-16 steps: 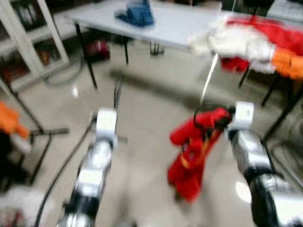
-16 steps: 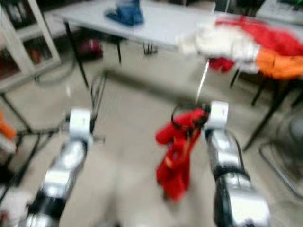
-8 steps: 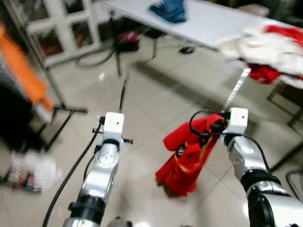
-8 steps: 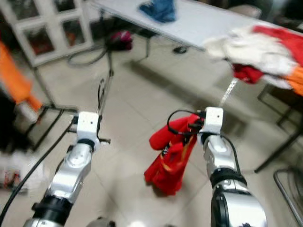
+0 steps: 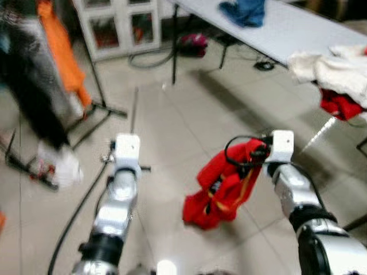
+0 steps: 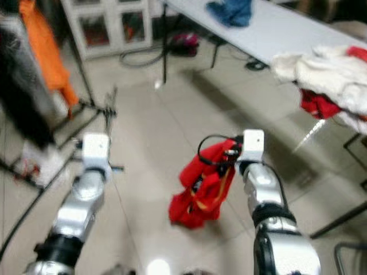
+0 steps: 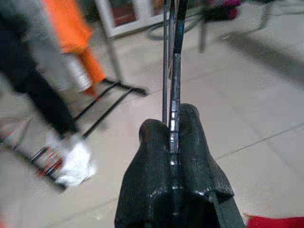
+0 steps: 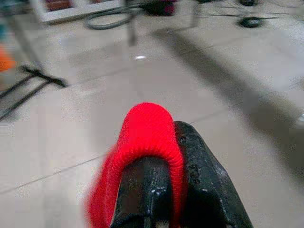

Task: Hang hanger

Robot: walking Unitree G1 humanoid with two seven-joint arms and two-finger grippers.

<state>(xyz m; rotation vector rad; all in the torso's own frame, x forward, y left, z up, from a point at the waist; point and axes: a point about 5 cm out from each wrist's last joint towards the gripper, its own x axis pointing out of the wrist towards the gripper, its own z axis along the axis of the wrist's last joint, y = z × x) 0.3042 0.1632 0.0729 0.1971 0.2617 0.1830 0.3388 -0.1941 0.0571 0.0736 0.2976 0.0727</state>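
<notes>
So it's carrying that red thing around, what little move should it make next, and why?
Probably keep turning toward the black clothes rack on its left. The right tool is shut on the red knitted garment, which hangs above the floor, and the rack with the orange garment hanging on it stands off to the left, beyond reach. The left tool is shut.
</notes>
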